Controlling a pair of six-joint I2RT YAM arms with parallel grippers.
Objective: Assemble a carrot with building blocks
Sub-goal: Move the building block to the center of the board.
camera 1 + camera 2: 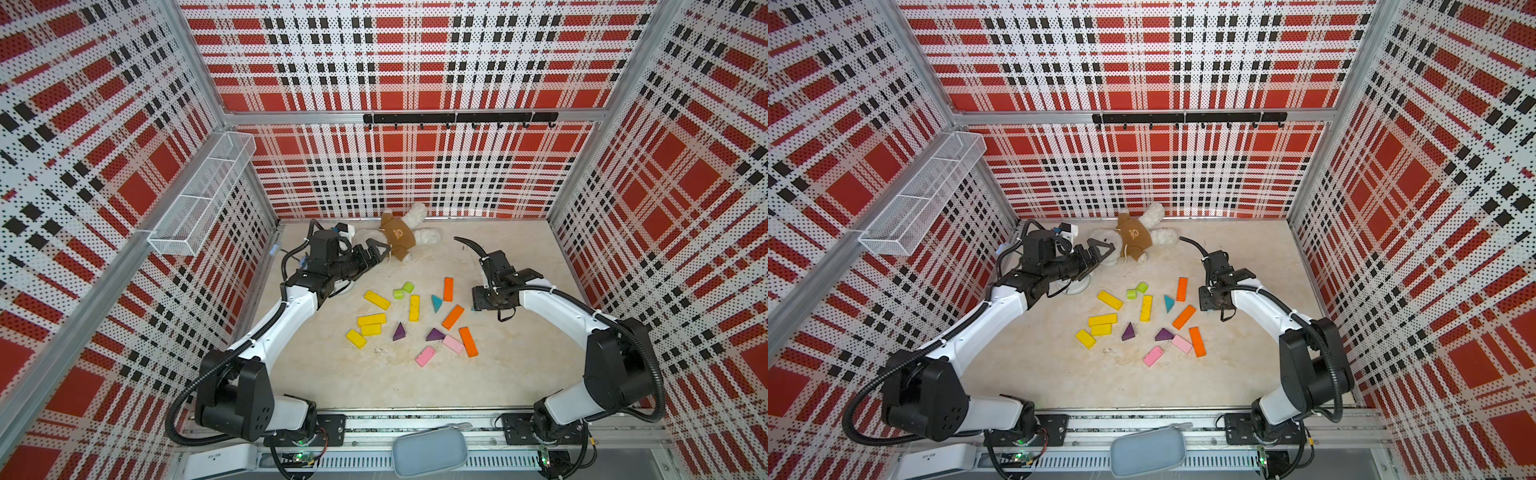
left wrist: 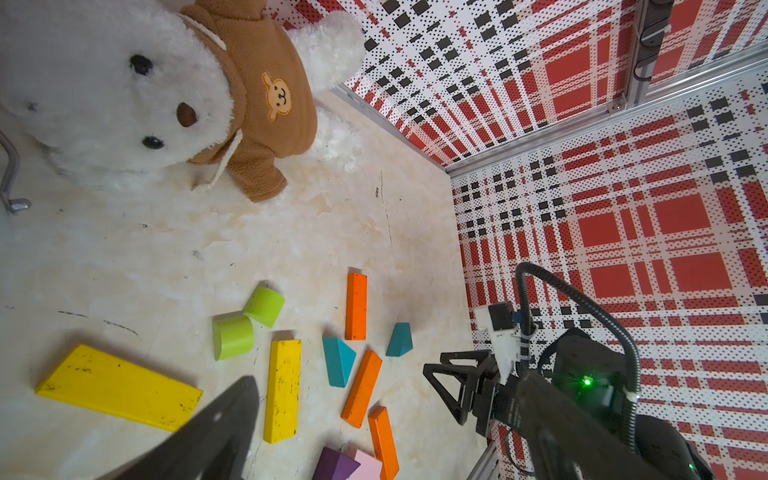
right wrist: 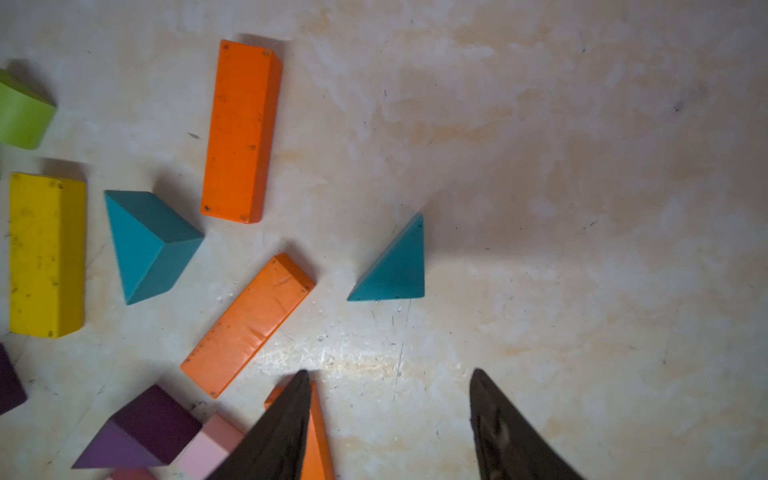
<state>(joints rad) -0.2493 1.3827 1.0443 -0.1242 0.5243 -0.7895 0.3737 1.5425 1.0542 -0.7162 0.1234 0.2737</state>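
Bear: we see a white teddy bear in a brown hoodie.
Cylinders: we see two lime-green cylinders side by side.

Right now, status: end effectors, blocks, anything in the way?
Right end effector open, empty. Left end effector by teddy bear, open, empty. Blocks scattered, unassembled.

My table: building blocks in the middle, teddy bear behind them.
The blocks lie in a loose patch; two cylinders touch at its back edge, and one triangle sits apart on the right, near my right gripper. My left gripper hovers at the back left, just beside the teddy bear. A wire basket hangs on the left wall, a hook rail on the rear wall.
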